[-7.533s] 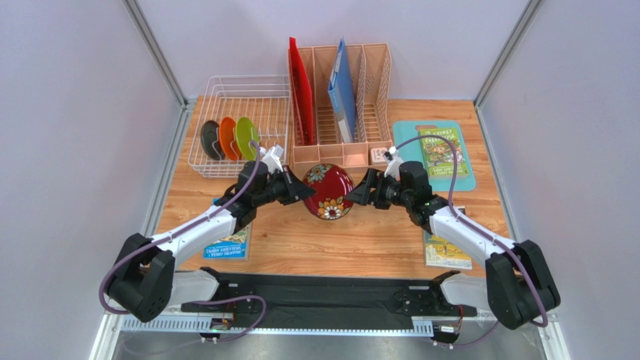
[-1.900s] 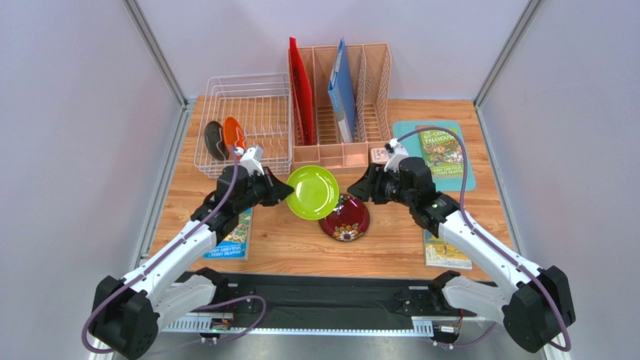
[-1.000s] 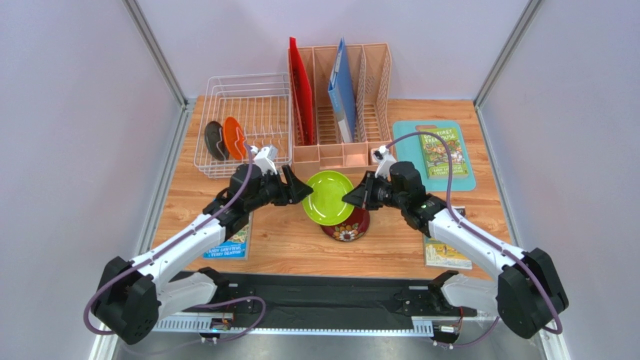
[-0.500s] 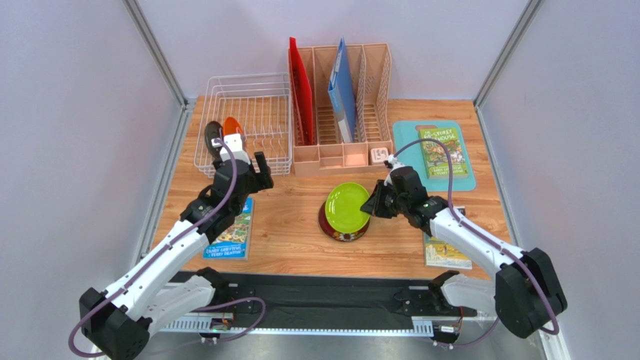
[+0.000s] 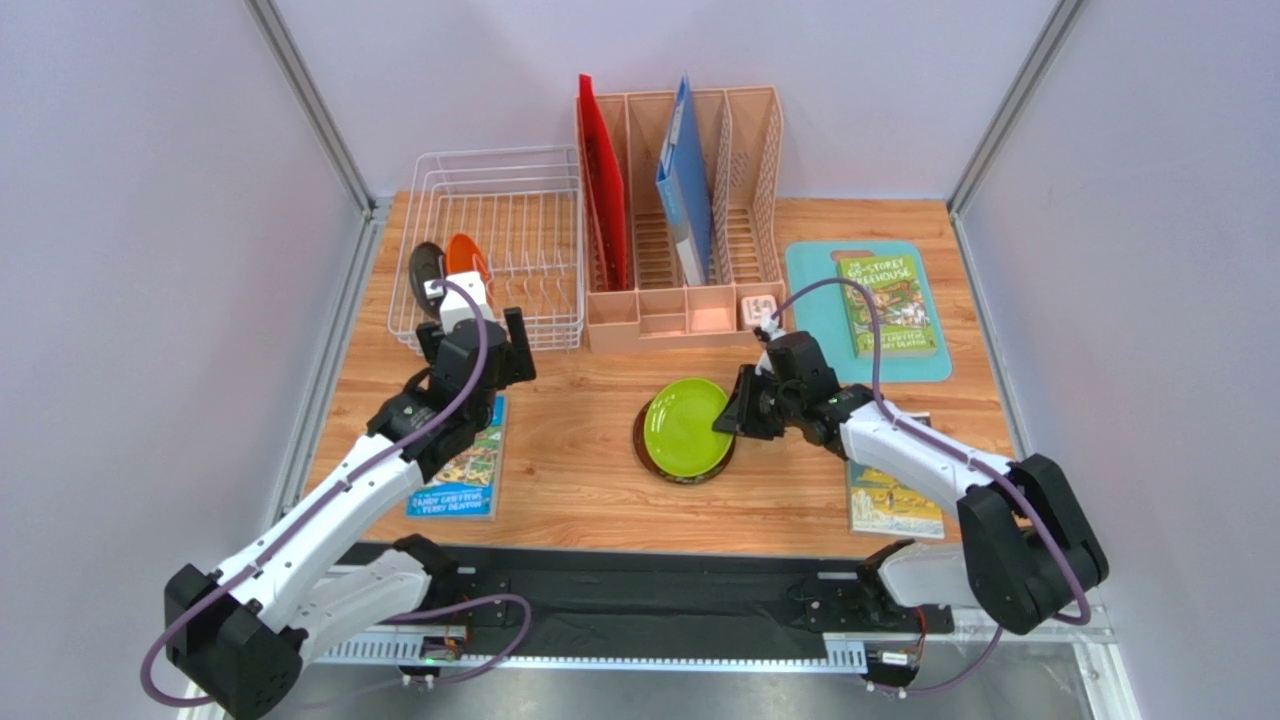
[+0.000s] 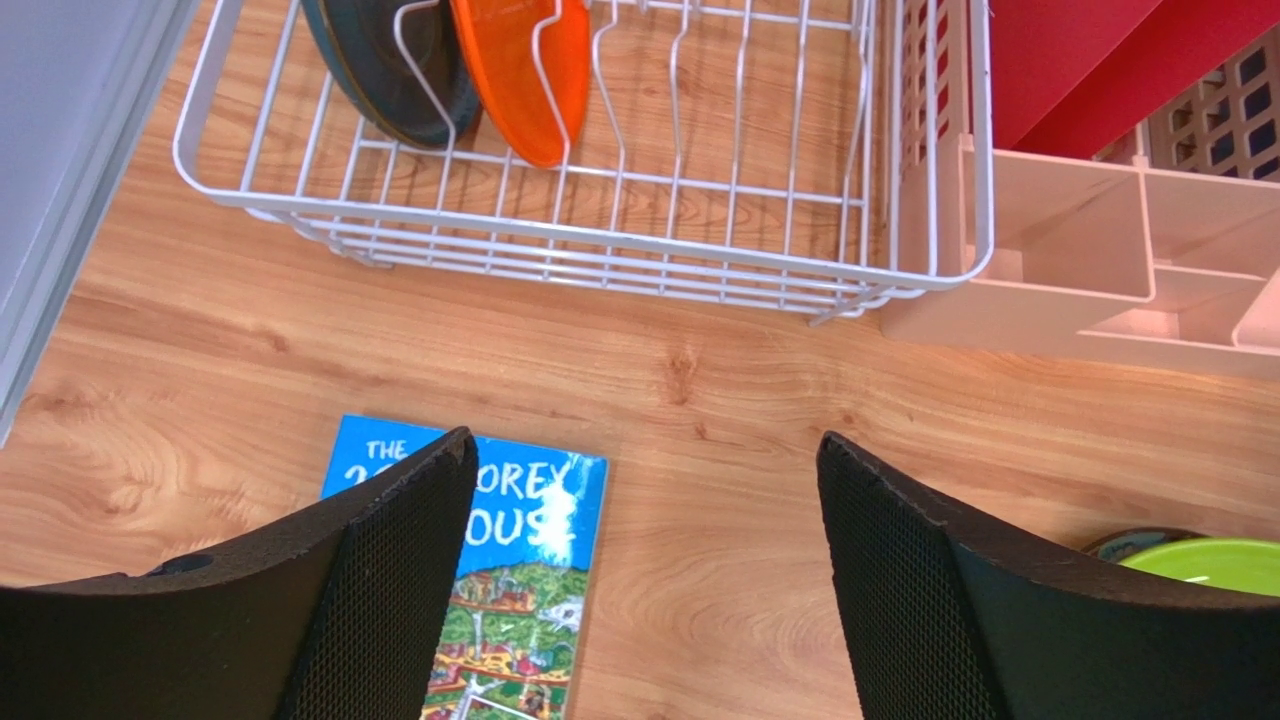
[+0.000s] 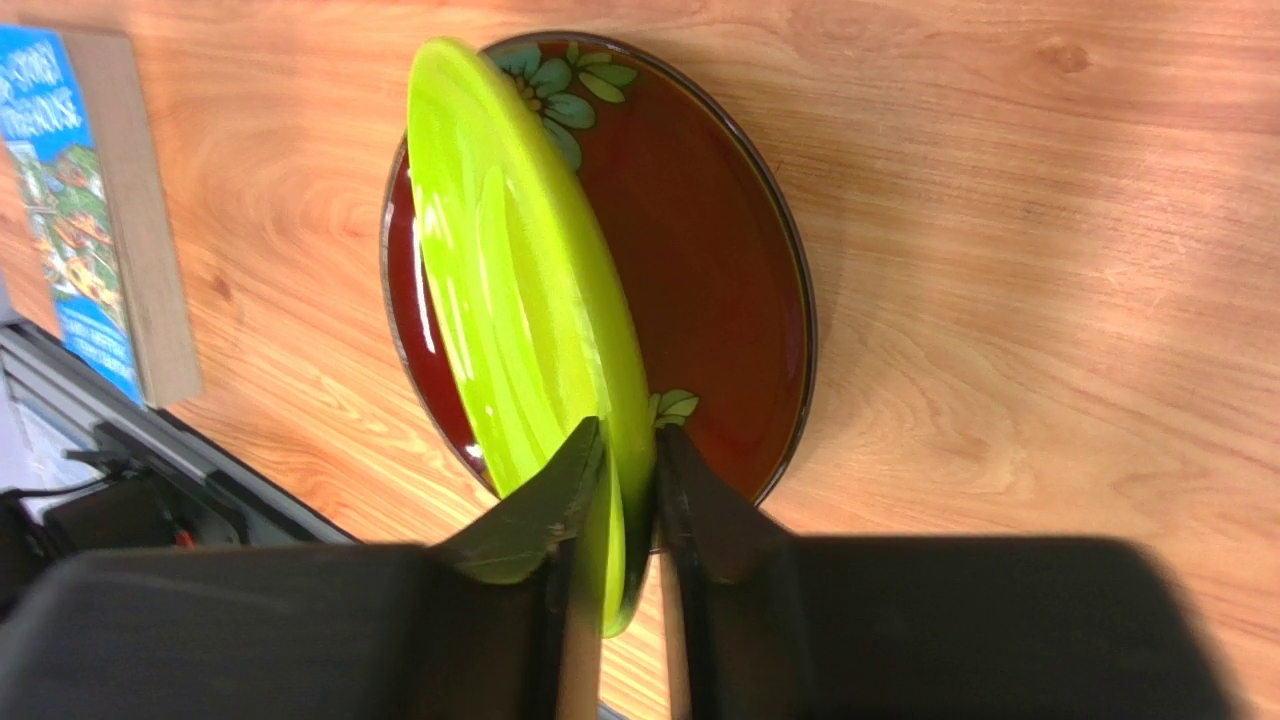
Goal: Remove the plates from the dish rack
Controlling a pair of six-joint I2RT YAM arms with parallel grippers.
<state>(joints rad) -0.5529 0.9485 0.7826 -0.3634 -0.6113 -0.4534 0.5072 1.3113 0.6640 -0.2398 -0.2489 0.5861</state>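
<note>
The right gripper (image 5: 739, 413) is clamped on the rim of the lime green plate (image 5: 684, 426). The wrist view shows both fingers (image 7: 559, 488) pinched tight on that edge. The plate is tilted, its held side raised, right over the dark red floral plate (image 7: 706, 270), which lies flat on the wooden table (image 5: 586, 495). Whether the green plate's far edge is touching the red one is hard to tell. From above, only a dark sliver of the red plate peeks out beneath the green.

Over on the other side, the left gripper (image 5: 478, 342) hovers above the table, just in front of the white wire dish rack (image 5: 496, 155). Its jaws are spread wide and there is nothing between them, only bare wood and the corner of a blue book (image 6: 511, 600) below.

Inside the rack, two plates stand on edge in the wire slots at its left end. The orange plate (image 6: 526, 68) is one, and the dark grey-teal plate (image 6: 383, 68) is just beside it, nearer the rack's left wall.

To the right of the rack and touching it sits the peach file organizer (image 5: 684, 315), with a red folder (image 5: 606, 180) and a blue folder (image 5: 684, 180) upright in it. A teal mat (image 5: 932, 360) with a green book on it lies at the far right.
</note>
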